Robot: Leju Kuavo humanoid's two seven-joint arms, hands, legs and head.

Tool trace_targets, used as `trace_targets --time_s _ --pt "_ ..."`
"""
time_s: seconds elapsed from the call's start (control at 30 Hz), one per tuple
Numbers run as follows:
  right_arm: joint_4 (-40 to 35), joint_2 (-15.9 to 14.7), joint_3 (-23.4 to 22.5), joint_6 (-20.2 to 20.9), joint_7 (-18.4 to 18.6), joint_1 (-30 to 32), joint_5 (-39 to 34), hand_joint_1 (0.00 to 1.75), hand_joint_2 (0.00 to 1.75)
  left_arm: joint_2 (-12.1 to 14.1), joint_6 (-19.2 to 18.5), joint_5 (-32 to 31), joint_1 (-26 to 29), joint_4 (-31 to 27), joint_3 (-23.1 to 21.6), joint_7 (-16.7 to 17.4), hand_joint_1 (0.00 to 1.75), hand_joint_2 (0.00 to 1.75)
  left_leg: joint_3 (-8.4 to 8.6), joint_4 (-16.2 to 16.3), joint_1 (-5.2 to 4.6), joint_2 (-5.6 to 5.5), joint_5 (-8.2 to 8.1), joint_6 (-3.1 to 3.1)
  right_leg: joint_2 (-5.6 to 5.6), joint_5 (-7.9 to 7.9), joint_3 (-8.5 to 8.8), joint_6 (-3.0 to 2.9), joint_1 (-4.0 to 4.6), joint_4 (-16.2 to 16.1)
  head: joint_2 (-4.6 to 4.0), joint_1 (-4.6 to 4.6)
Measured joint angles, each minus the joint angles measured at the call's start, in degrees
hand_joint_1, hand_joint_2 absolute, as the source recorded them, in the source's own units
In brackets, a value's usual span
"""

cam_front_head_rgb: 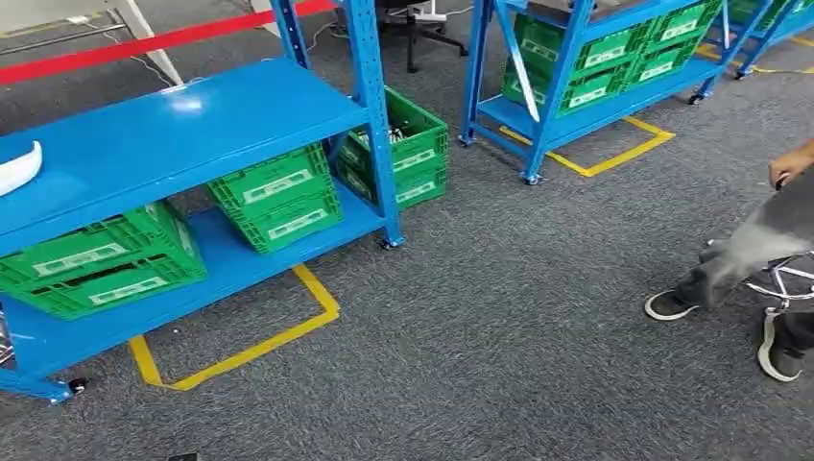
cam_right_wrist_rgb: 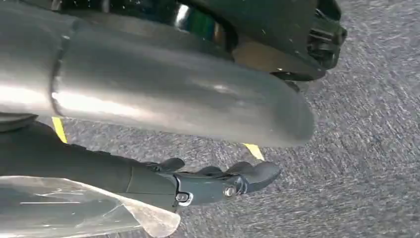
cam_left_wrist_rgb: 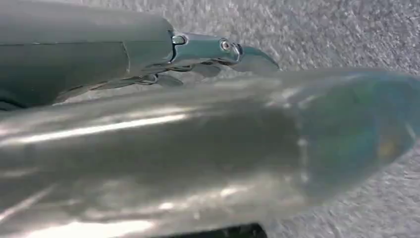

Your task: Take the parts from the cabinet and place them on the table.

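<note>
While both arms hang low, short of the blue cabinet (cam_front_head_rgb: 192, 115), the left hand (cam_left_wrist_rgb: 148, 54) lies with its fingers stretched out over the grey carpet and nothing visible between them, and the right hand (cam_right_wrist_rgb: 198, 183) is likewise slack, loosely spread and holding nothing. A strip of yellow tape (cam_front_head_rgb: 250, 346) marks the floor just in front of the cabinet. On the cabinet's lower shelf sit two stacks of green crates, one toward its left end (cam_front_head_rgb: 96, 264) and one near its front right post (cam_front_head_rgb: 278, 197). A third stack (cam_front_head_rgb: 413, 144) stands on the floor just behind that post, open-topped, with small pale parts (cam_front_head_rgb: 392, 131) inside, too small to make out. I judge those parts to be light and rigid, probably loose and apt to shift, so a pinch across one piece's narrow middle looks safer than a scoop. A person's legs (cam_front_head_rgb: 749, 250) are well to the cabinet's right, and a second blue rack (cam_front_head_rgb: 576, 58) stands beyond it.
</note>
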Motion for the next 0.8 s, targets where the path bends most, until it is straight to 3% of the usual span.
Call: trace_targets --time_s 0.07,0.1,0.13,0.17,0.2,0.23,0.27,0.3,0.37,0.4,0.43,0.47,0.5,0.53,0.6,0.63,0.67,0.73,0.77,0.8 --pt "0.00 -0.02 -0.53 -0.37 0.55 0.44 -0.37 0.00 0.00 -0.09 -0.30 -0.81 -0.44 0.07 -0.50 0.18 0.00 0.00 -4.37 8.81 0.29 0.82 -3.68 -0.37 -2.14 -0.41 0.34 -0.36 0.18 0.00 0.00 0.07" --pt "0.00 -0.04 -0.85 -0.61 0.50 0.54 -0.46 0.00 0.00 -0.22 -0.33 -1.11 -0.50 0.11 -0.72 0.28 0.00 0.00 -5.81 11.59 0.39 0.95 -4.29 -0.47 -2.97 -0.57 0.45 -0.41 0.21 0.01 0.00 0.07" --pt "0.00 -0.07 -1.07 -0.61 0.24 0.55 -0.41 0.00 0.00 -0.28 -0.39 -1.25 -0.41 0.15 -0.90 0.26 0.00 0.00 -6.00 11.80 0.46 1.02 -3.53 -0.49 -3.71 -0.74 0.67 -0.40 0.23 0.01 0.00 0.07" --pt "0.00 -0.07 -1.18 -0.48 -0.24 0.53 -0.11 0.00 0.00 -0.33 -0.61 -1.50 -0.33 0.17 -1.11 0.11 0.00 0.00 -5.18 9.88 0.46 1.09 -1.74 -0.41 -4.33 -0.93 0.87 -0.36 0.24 0.01 0.00 0.04" --pt "0.00 -0.11 -1.20 -0.30 -0.57 0.46 0.04 0.00 0.00 -0.35 -0.79 -1.66 -0.33 0.20 -1.29 0.04 0.00 0.00 -3.23 5.81 0.42 1.34 0.85 -0.19 -4.99 -1.13 1.21 -0.25 0.26 0.01 0.00 0.02" --pt "0.00 -0.15 -1.25 -0.13 -0.75 0.41 0.15 0.00 0.00 -0.35 -0.81 -1.73 -0.39 0.24 -1.40 0.00 0.00 0.00 -0.71 0.71 0.30 2.28 3.46 0.22 -5.67 -1.43 1.63 -0.13 0.28 0.01 0.00 0.04" --pt "0.00 -0.15 -1.27 0.06 -0.83 0.44 0.22 0.00 0.00 -0.37 -0.83 -1.73 -0.48 0.24 -1.51 0.00 0.00 0.00 1.09 -3.06 -0.15 5.07 4.31 0.74 -6.15 -1.69 1.89 0.18 0.35 -0.03 0.00 0.04" --pt "0.00 -0.20 -1.31 0.11 -0.92 0.46 0.24 0.00 0.00 -0.37 -0.87 -1.73 -0.75 0.24 -1.68 0.00 0.00 0.00 1.70 -4.20 -0.93 6.58 3.34 0.97 -6.76 -2.15 1.46 0.74 0.82 0.09 0.00 0.00" --pt "0.00 -0.37 -1.33 0.20 -0.99 0.31 0.24 0.00 0.00 -0.50 -0.96 -1.75 -0.89 0.26 -1.84 -0.22 0.00 0.00 1.58 -4.13 -0.90 5.41 3.01 1.46 -8.10 -2.38 1.93 1.26 0.77 -0.26 0.00 0.14" --pt "0.00 -0.37 -1.35 0.22 -1.01 0.12 0.24 0.00 0.00 -0.50 -0.96 -1.73 -0.64 0.28 -1.84 -0.22 0.00 0.00 1.47 -4.22 -0.95 4.85 2.96 1.66 -8.70 -2.36 2.95 1.39 0.77 -0.58 0.00 0.13" --pt "-0.04 -0.39 -1.35 0.20 -1.05 -0.05 0.24 0.00 0.00 -0.50 -0.94 -1.73 -0.53 0.28 -1.84 -0.24 0.00 0.00 1.96 -4.95 -0.60 4.08 3.36 2.18 -8.84 -2.57 3.35 1.78 0.82 -0.68 0.00 0.07" --pt "-0.04 -0.53 -1.35 0.22 -1.12 -0.10 0.24 0.00 0.00 -0.57 -0.94 -1.73 -0.43 0.31 -1.86 -0.26 0.00 0.00 2.28 -5.45 -0.27 3.61 3.67 2.44 -5.35 -3.44 2.74 2.06 0.58 0.24 0.00 0.43" --pt "-0.02 -0.55 -1.35 0.22 -1.12 -0.03 0.26 0.00 0.00 -0.61 -0.94 -1.73 -0.62 0.31 -1.88 -0.28 0.00 0.00 2.21 -5.51 -0.16 3.00 3.77 2.74 -3.18 -5.08 1.53 2.15 0.45 2.84 0.00 0.50" --pt "-0.02 -0.57 -1.38 0.24 -1.12 0.04 0.24 0.00 0.00 -0.74 -0.94 -1.73 -0.84 0.31 -1.92 -0.33 0.00 0.00 2.11 -5.50 -0.10 2.22 3.78 2.85 -2.08 -7.21 -0.68 2.22 0.40 7.29 0.00 0.66" --pt "-0.02 -0.83 -1.44 0.24 -1.09 0.27 0.24 0.00 0.00 -0.83 -0.98 -1.73 -0.88 0.33 -2.08 -0.35 0.00 0.00 2.13 -5.45 -0.10 0.65 3.64 3.02 -1.40 -9.99 -5.51 2.48 0.40 15.77 0.00 0.66" --pt "-0.02 -0.94 -1.44 0.24 -1.09 0.42 0.24 0.00 0.00 -0.89 -0.98 -1.75 -0.81 0.35 -2.12 -0.33 0.00 0.00 2.21 -5.44 -0.10 -0.18 3.62 3.02 -1.36 -9.36 -6.64 2.57 0.39 16.81 0.00 0.68" --pt "-0.02 -1.03 -1.49 0.24 -1.09 0.51 0.22 0.00 0.00 -0.90 -0.98 -1.75 -0.73 0.37 -2.14 -0.35 0.00 0.00 2.32 -5.43 -0.03 -1.02 3.54 2.97 -1.34 -7.28 -6.51 2.60 0.38 15.18 0.00 0.63" --pt "-0.02 -1.16 -1.51 0.26 -1.09 0.50 0.22 0.00 0.00 -0.92 -0.98 -1.73 -0.72 0.42 -2.16 -0.33 0.00 0.00 2.61 -5.23 0.20 -2.78 3.30 2.60 -0.42 -1.30 -3.36 2.68 0.11 6.51 0.00 0.63" --pt "-0.02 -1.18 -1.51 0.26 -1.09 0.55 0.22 0.00 0.00 -0.92 -0.98 -1.73 -0.74 0.42 -2.19 -0.35 0.00 0.00 2.50 -4.97 0.25 -3.51 3.06 2.23 2.51 0.70 -1.71 2.82 -0.35 1.82 0.00 0.70" --pt "0.11 -1.18 -1.51 0.29 -1.09 0.68 0.24 0.00 0.00 -0.87 -0.98 -1.73 -0.86 0.42 -2.19 -0.35 0.00 0.00 2.19 -4.49 -0.06 -4.00 2.88 1.85 5.15 -0.33 -1.38 2.85 -0.55 1.16 0.00 0.72"
